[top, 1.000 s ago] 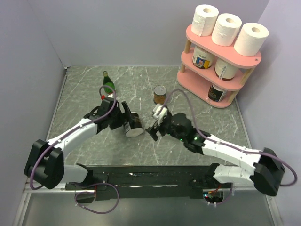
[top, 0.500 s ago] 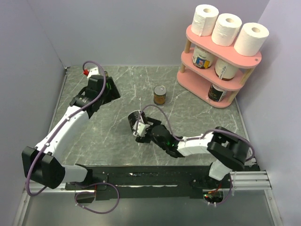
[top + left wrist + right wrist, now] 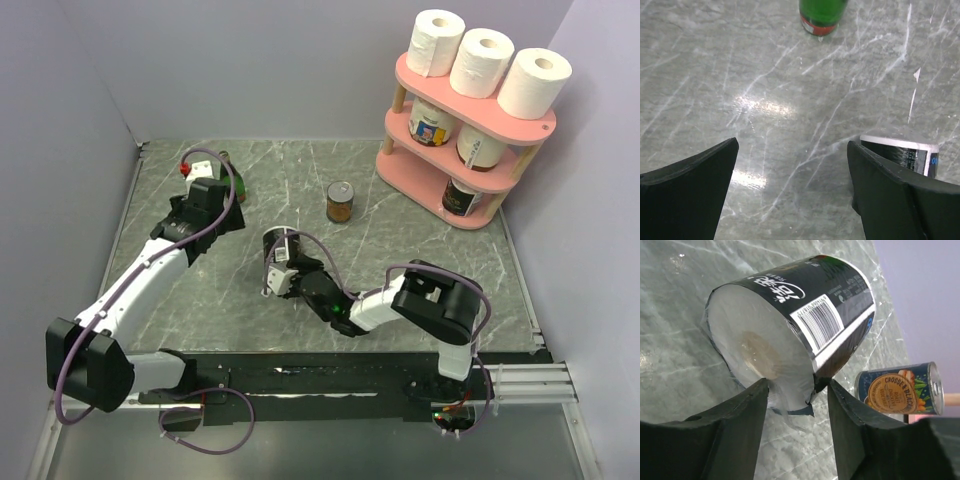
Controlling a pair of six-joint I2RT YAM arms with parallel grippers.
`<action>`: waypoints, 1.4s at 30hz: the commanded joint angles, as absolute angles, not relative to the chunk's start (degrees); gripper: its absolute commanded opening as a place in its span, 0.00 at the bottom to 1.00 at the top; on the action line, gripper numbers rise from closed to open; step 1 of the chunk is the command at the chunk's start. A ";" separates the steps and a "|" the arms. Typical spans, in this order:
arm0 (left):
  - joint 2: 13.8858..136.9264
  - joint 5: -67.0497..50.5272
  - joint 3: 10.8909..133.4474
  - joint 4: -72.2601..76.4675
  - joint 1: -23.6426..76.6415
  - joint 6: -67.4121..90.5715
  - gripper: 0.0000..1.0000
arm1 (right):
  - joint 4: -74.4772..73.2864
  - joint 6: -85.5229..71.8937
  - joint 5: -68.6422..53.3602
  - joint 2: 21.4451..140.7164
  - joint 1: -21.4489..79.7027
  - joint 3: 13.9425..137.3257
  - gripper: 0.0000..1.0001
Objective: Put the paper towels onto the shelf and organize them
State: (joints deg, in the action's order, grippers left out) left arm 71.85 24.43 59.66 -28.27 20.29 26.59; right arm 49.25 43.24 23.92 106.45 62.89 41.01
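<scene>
Three white paper towels (image 3: pixel 437 42) (image 3: pixel 481 62) (image 3: pixel 534 82) stand in a row on the top board of the pink shelf (image 3: pixel 470 112) at the back right. A roll in a black wrapper (image 3: pixel 274 243) (image 3: pixel 790 315) lies on its side mid-table, its white end facing my right wrist camera. My right gripper (image 3: pixel 278 270) (image 3: pixel 799 385) is closing on that roll's lower rim, one finger on the white end and the other on the wrapper. My left gripper (image 3: pixel 222 212) (image 3: pixel 792 145) hangs open over bare table, just left of the wrapped roll (image 3: pixel 900 155).
A green bottle (image 3: pixel 230 178) (image 3: pixel 822 17) stands at the back left, close to the left arm. A tin can (image 3: pixel 340 201) (image 3: pixel 900 389) stands upright between the roll and the shelf. Jars (image 3: pixel 480 145) fill the shelf's two lower boards. Grey walls close in both sides.
The left gripper pulled back from the wrapped roll toward the bottle. The right arm swung left to the roll, and its jaws narrowed onto the roll's rim.
</scene>
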 commanded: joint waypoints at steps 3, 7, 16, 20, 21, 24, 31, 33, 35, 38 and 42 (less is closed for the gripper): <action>69.08 29.35 60.38 -26.72 18.73 25.40 0.96 | 52.47 42.02 23.47 106.52 63.46 43.86 0.52; 69.43 31.10 60.38 -27.77 18.20 25.93 0.96 | 54.22 40.52 24.60 107.14 63.37 45.44 0.43; 71.54 32.26 60.82 -29.00 17.67 26.28 0.96 | 44.14 30.70 18.64 96.34 63.28 42.19 0.38; 72.24 30.24 60.47 -28.57 17.14 26.89 0.96 | 40.95 27.60 13.73 91.76 63.02 39.21 0.43; 72.33 25.01 60.21 -28.04 16.01 27.24 0.96 | 41.83 28.38 13.54 92.19 63.02 38.50 0.50; 74.61 14.02 60.20 -25.05 14.51 28.56 0.97 | 48.77 33.91 15.12 94.92 63.02 36.48 0.58; 84.28 2.55 68.28 -27.16 10.46 31.73 0.99 | 55.01 40.08 11.52 98.17 63.10 36.83 0.77; 87.18 2.55 70.04 -28.21 10.11 31.29 0.99 | 54.84 40.43 12.12 99.31 63.10 38.31 0.81; 89.02 2.64 70.66 -28.56 10.02 30.94 0.99 | 55.72 40.78 12.57 100.71 63.19 39.55 0.83; 90.61 2.29 69.44 -27.78 9.32 30.41 0.98 | 57.04 42.10 13.10 102.82 63.37 41.13 0.89; 92.46 1.41 68.47 -27.69 8.70 29.88 0.97 | 59.06 44.99 12.04 104.76 63.63 41.66 0.90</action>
State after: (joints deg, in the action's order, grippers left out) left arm 91.18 3.79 68.27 -28.23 9.39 29.80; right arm 52.29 41.67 12.82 102.80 63.13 39.55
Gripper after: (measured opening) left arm 0.979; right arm 0.893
